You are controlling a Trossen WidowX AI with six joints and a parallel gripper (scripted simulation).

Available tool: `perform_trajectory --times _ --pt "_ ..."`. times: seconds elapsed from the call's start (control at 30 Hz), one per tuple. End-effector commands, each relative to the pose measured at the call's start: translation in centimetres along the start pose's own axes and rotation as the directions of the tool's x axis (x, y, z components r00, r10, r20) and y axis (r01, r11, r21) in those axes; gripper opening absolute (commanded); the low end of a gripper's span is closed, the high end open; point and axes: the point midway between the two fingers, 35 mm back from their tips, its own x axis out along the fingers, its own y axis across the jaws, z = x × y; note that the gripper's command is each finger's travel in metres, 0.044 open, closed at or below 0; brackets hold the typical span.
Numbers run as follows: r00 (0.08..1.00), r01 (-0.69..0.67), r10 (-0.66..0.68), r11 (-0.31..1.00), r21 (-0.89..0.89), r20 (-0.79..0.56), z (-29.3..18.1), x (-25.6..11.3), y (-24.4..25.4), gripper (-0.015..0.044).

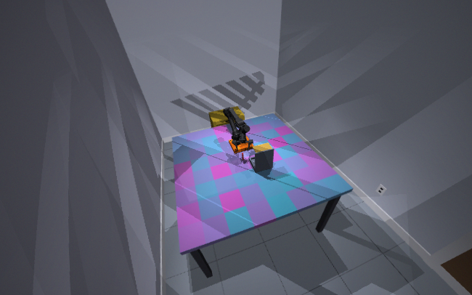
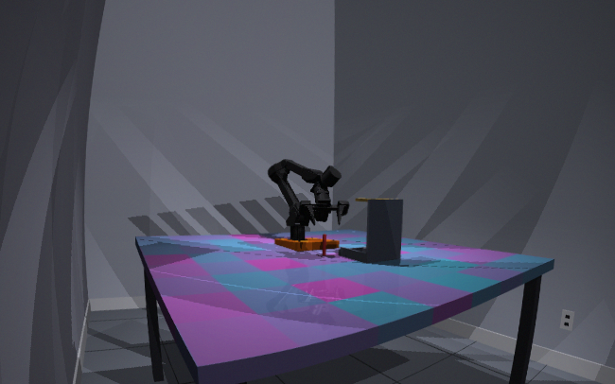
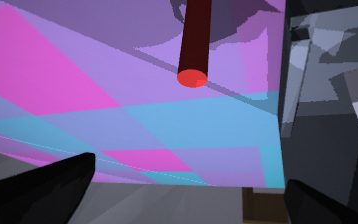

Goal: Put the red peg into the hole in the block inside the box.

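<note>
The red peg (image 1: pixel 242 157) (image 2: pixel 324 245) (image 3: pixel 195 45) stands upright on the table, just outside the box. The box (image 1: pixel 263 160) (image 2: pixel 384 231) (image 3: pixel 317 142) has dark grey walls, and the yellow-orange roof (image 1: pixel 263 147) (image 2: pixel 378 199) shows at its top. My gripper (image 1: pixel 245 148) (image 2: pixel 325 223) (image 3: pixel 190 170) is open and empty, slanted forward and down, behind and above the peg. In the wrist view the peg's top lies between the fingers sideways but farther up the picture than the fingertips. A pale grey piece at the right edge may be the block; its hole is not clear.
The box wall is close to the right finger's side in the wrist view. The arm's orange base (image 1: pixel 241 146) (image 2: pixel 300 245) is just behind the peg. The checkered table (image 1: pixel 232 199) (image 2: pixel 253 305) carries them all. A yellow cabinet (image 1: pixel 218 118) is behind the table.
</note>
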Motion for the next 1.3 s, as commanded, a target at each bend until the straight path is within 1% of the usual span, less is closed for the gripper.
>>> perform_trajectory --times 0.0,0.27,0.3,0.7,1.27 --pt "1.000 0.003 -0.003 1.000 -0.027 0.013 0.3 0.0 -0.1 0.0440" --pt "1.000 0.003 -0.002 1.000 -0.027 0.014 -0.2 0.5 0.4 0.0230" --pt "1.000 0.003 -0.002 1.000 -0.027 0.014 -0.2 0.5 0.4 0.0220" --pt "1.000 0.003 -0.002 1.000 -0.027 0.014 -0.1 0.6 0.4 0.0220" --pt "1.000 0.003 -0.002 1.000 -0.027 0.014 1.6 2.8 0.3 0.0220"
